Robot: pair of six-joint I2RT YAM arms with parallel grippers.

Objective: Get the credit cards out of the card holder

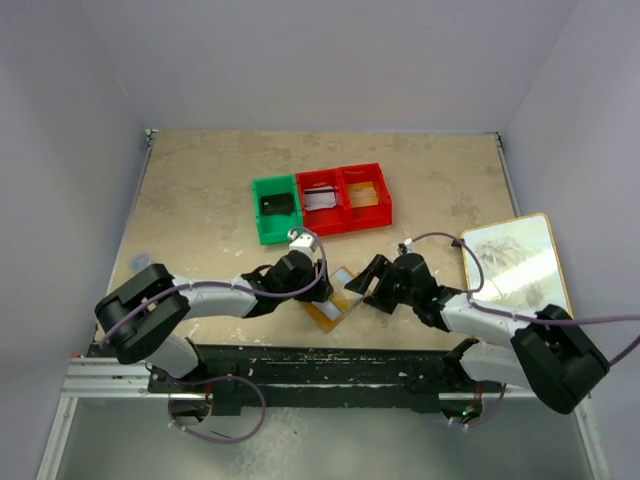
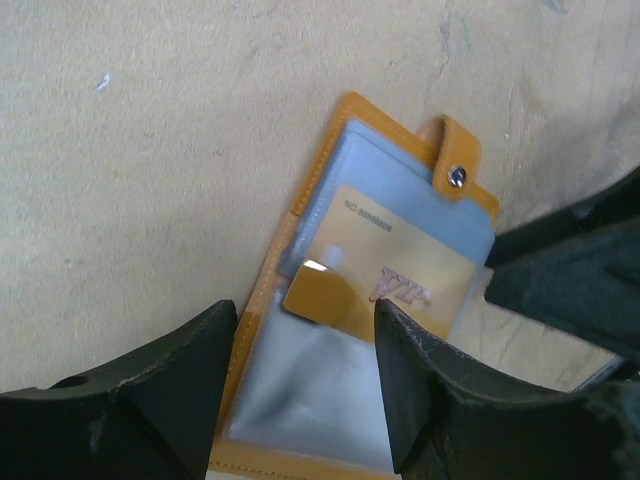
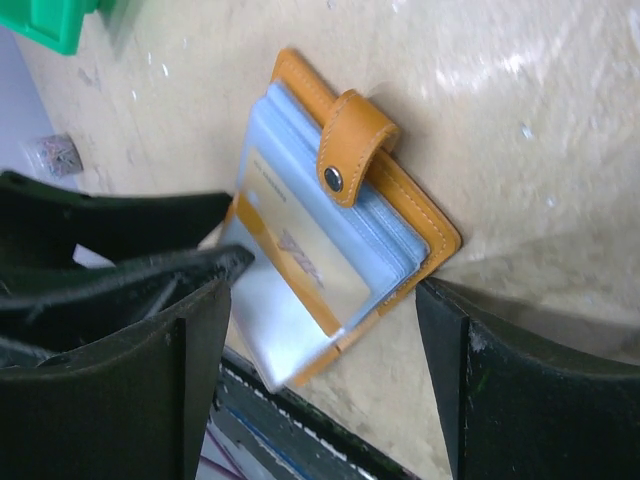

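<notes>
The left gripper (image 2: pixel 305 318) hangs with fingers well apart, gripping nothing, over a corner of the gold-tan card (image 2: pixel 405 262) in the open card holder (image 2: pixel 395 170) just below. The right gripper (image 3: pixel 322 292) is spread wide and empty too, the holder lying between its fingers.

The card holder (image 2: pixel 322 150) is orange-tan, its inner pockets (image 2: pixel 400 185) pale blue-grey. Its tab clasp (image 3: pixel 352 140) is the same orange-tan, with a grey metal snap (image 2: pixel 457 178). The credit card (image 2: pixel 410 255) in it is gold-tan with reddish lettering.

Beyond the card holder, a green bin (image 1: pixel 275 235) has a black card (image 1: pixel 277 203), a red bin (image 1: pixel 322 226) a pale grey-white card (image 1: pixel 320 199), and a second red bin (image 1: pixel 368 217) a gold-tan card (image 1: pixel 366 196).

Right of the card holder in the top view, a board (image 1: pixel 510 265) is white with faint grey marks and a tan edge. The table (image 1: pixel 200 180) under it is mottled beige.
</notes>
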